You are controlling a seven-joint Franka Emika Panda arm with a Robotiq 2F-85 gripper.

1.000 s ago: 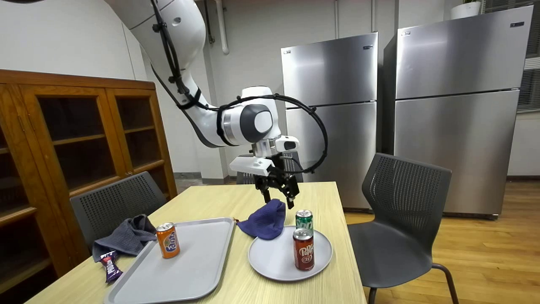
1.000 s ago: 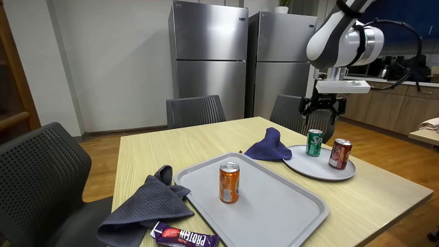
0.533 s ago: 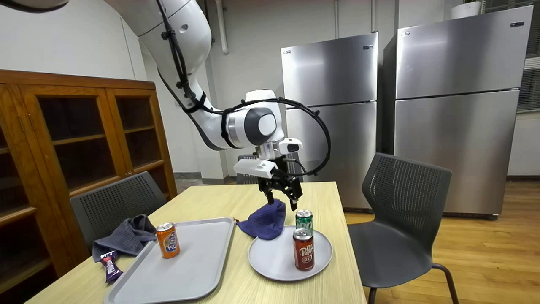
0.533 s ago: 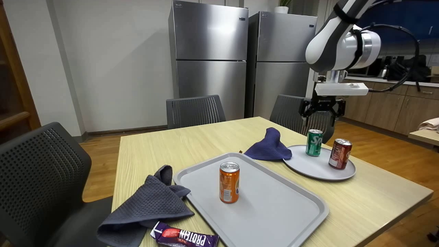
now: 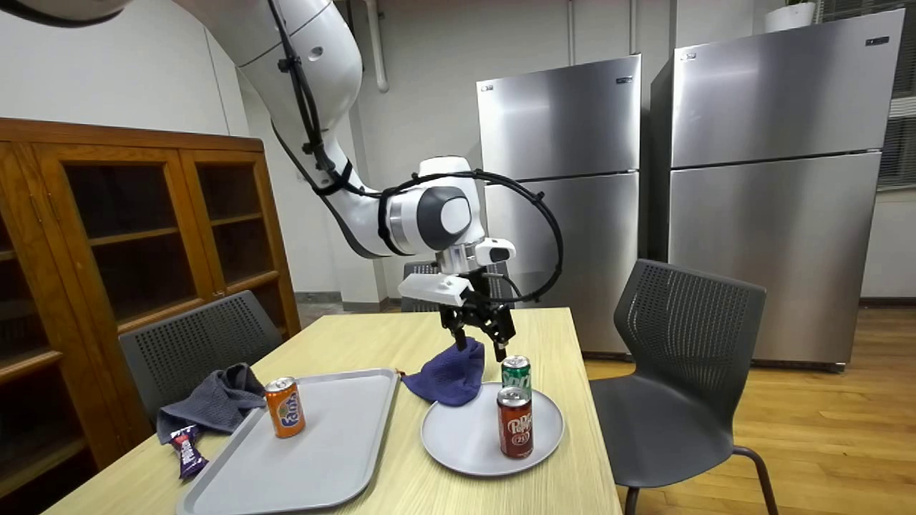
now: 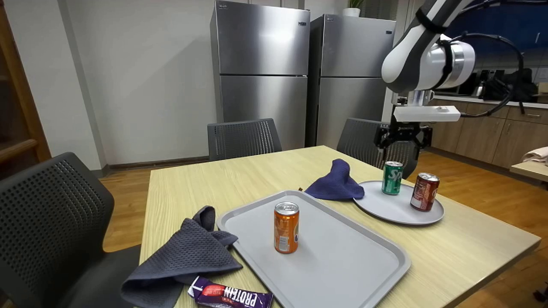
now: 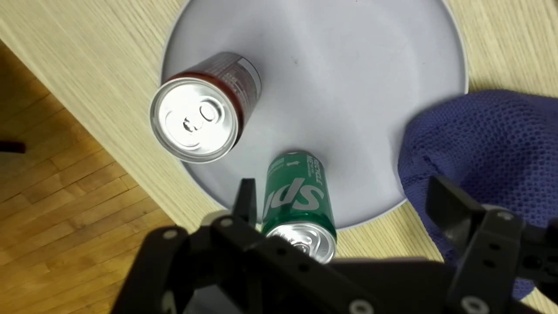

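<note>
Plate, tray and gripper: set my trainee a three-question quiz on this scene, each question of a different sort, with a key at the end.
1. Multiple choice: how many cans stand on the round plate? A) one B) two C) three
2. True or false: the gripper is open and holds nothing.
3. Fill in the gap: the orange Fanta can stands on the ____.

Key:
1. B: the green Sprite can and the Dr Pepper can.
2. True: in the wrist view its fingers are spread wide, with nothing gripped.
3. tray.
</note>
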